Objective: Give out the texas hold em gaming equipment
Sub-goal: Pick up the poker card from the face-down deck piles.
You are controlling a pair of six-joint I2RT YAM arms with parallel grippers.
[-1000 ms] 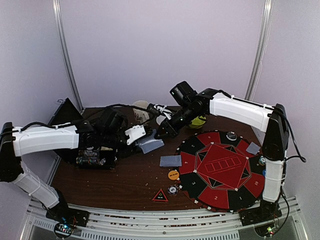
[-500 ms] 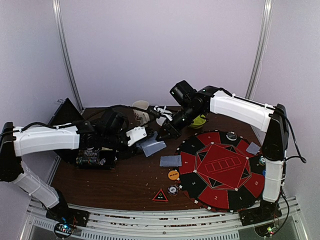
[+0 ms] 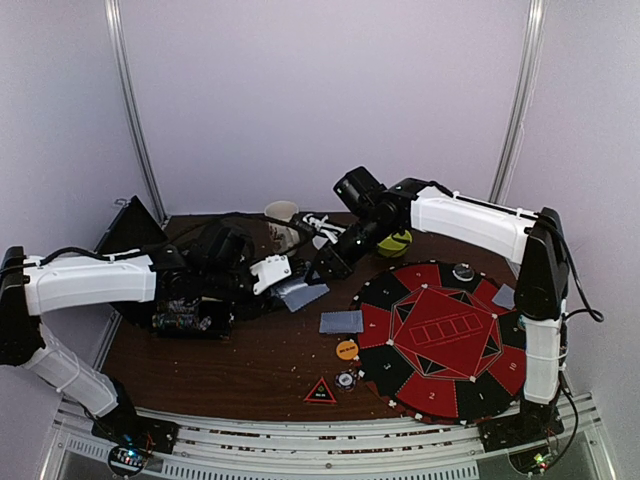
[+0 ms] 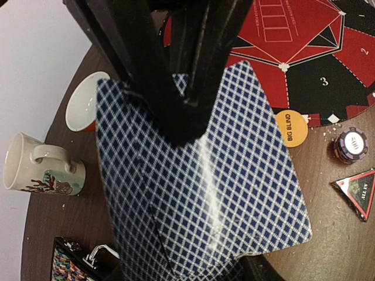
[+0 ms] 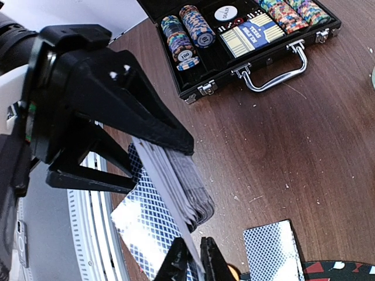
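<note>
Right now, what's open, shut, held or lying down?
Left claw, shut on the deck.
Right claw, nipping the outer card by its edge.
Chip case, open.
Table card, lying face down.

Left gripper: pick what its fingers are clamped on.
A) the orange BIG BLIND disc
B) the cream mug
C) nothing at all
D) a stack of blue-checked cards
D: both wrist views show the left gripper closed on a stack of blue-checked cards, held off the table.
</note>
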